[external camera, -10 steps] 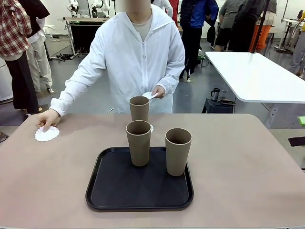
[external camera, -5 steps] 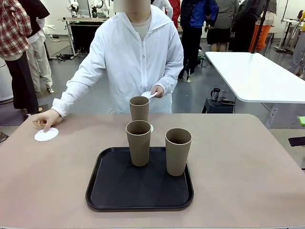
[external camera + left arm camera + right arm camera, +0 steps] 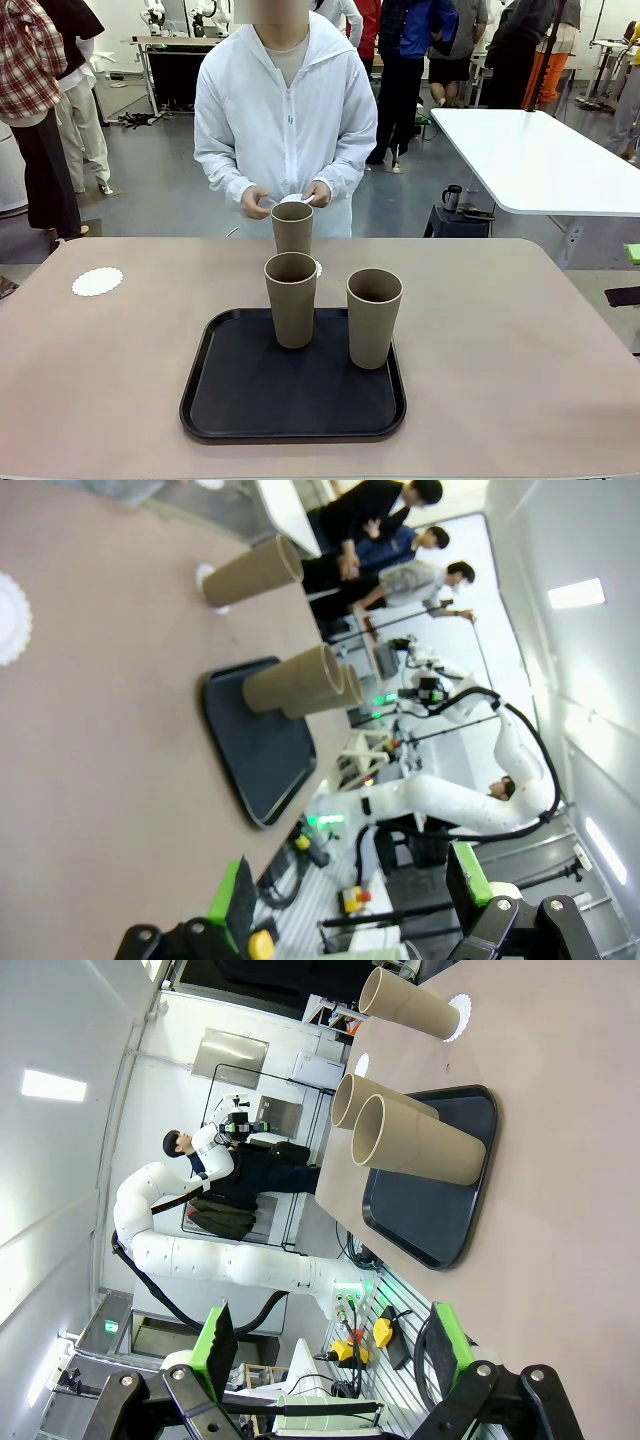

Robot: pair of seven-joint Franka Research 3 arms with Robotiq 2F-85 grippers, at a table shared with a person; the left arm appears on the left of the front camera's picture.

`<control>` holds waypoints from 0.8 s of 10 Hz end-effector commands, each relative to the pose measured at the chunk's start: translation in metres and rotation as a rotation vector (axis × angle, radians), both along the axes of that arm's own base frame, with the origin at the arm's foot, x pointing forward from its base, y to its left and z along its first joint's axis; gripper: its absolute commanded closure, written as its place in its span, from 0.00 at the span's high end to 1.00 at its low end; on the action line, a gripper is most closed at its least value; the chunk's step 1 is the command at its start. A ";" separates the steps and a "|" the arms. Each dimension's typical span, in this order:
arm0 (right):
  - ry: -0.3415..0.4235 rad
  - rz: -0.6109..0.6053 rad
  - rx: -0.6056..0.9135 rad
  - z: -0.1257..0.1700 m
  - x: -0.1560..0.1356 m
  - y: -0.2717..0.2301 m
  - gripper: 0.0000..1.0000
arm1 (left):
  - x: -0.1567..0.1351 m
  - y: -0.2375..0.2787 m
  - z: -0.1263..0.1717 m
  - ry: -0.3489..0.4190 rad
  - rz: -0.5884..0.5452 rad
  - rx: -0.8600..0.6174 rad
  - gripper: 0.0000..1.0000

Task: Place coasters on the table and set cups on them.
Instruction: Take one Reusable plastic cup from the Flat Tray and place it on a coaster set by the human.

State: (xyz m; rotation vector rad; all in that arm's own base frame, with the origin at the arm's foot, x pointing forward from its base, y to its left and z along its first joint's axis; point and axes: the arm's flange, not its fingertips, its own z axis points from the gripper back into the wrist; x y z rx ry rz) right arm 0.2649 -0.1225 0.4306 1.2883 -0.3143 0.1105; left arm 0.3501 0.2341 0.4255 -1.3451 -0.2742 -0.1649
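Left coaster [image 3: 98,281] flat on table [image 3: 500,330], far-left area, bare top; same doily at the picture's left edge in left wrist view [image 3: 10,618]. Second coaster [image 3: 318,268] under far cup [image 3: 292,226], a scalloped sliver peeking out beside the rim of middle cup [image 3: 291,299]; clearer in right wrist view [image 3: 458,1010], at the base of that far cup [image 3: 405,1005]. Far cup upright on the table, just beyond black tray [image 3: 230,400]. Third coaster [image 3: 292,199] off the table, held between person's hands [image 3: 318,193] at waist height, in line with the far cup's mouth. Middle cup and right cup [image 3: 374,317] upright on the tray, near each other, apart. Tray centred, toward the robot's edge of the table. Left gripper [image 3: 350,890] spread wide, green pads well apart, gripping nothing, well clear of the cups. Right gripper [image 3: 330,1350] likewise wide and empty. Person [image 3: 285,110] standing at the far side, white hooded jacket.
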 end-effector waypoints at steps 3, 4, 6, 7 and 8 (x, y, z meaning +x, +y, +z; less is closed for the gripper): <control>-0.017 0.007 0.010 0.001 0.001 0.000 1.00 | 0.000 0.000 0.001 -0.006 0.007 -0.009 1.00; -0.017 0.007 0.010 0.001 0.001 0.000 1.00 | 0.000 0.000 0.001 -0.006 0.007 -0.009 1.00; -0.017 0.007 0.010 0.001 0.001 0.000 1.00 | 0.000 0.000 0.001 -0.006 0.007 -0.009 1.00; -0.017 0.007 0.010 0.001 0.001 0.000 1.00 | 0.000 0.000 0.000 0.000 0.000 0.000 1.00; -0.017 0.007 0.010 0.001 0.001 0.000 1.00 | -0.003 -0.005 0.016 -0.173 -0.230 0.120 1.00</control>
